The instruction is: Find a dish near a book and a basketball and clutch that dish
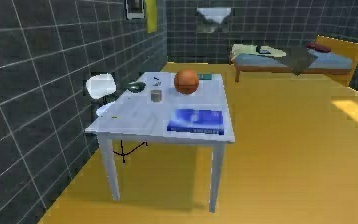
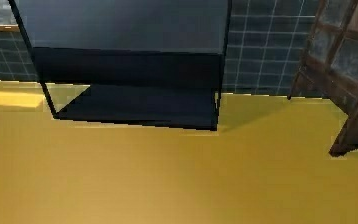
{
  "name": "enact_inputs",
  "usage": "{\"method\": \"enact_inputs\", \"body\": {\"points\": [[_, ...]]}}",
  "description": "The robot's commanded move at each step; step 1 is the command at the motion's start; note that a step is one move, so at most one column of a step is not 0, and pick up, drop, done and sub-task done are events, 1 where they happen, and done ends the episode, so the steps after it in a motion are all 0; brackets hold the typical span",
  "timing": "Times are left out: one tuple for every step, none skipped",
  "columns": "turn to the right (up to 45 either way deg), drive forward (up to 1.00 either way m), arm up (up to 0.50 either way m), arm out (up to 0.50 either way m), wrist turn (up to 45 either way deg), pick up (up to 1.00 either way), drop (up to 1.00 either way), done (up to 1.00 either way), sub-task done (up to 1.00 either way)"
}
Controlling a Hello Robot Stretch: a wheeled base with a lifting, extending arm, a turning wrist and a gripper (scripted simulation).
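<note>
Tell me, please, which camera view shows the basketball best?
The forward view: the orange basketball stands whole on the white table, behind the blue book and beside a small dark dish. The arm side view faces a dark open cabinet on yellow floor instead.

place: home bedroom | evidence: bed (image 1: 287, 65), white table (image 1: 137, 116), dark-tiled walls (image 1: 47, 60), yellow floor (image 1: 297, 150)

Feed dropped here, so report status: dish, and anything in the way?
Small dark dish on white table ahead, between basketball and white chair. Blue book at near edge. Small cup close beside dish.
</note>
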Motion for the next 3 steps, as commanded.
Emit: {"method": "enact_inputs", "body": {"points": [[0.0,0.45,0.0,0.0,0.0,0.0,0.0,0.0,0.0],[45.0,0.0,0.0,0.0,0.0,0.0,0.0,0.0,0.0],[45.0,0.0,0.0,0.0,0.0,0.0,0.0,0.0,0.0]]}}
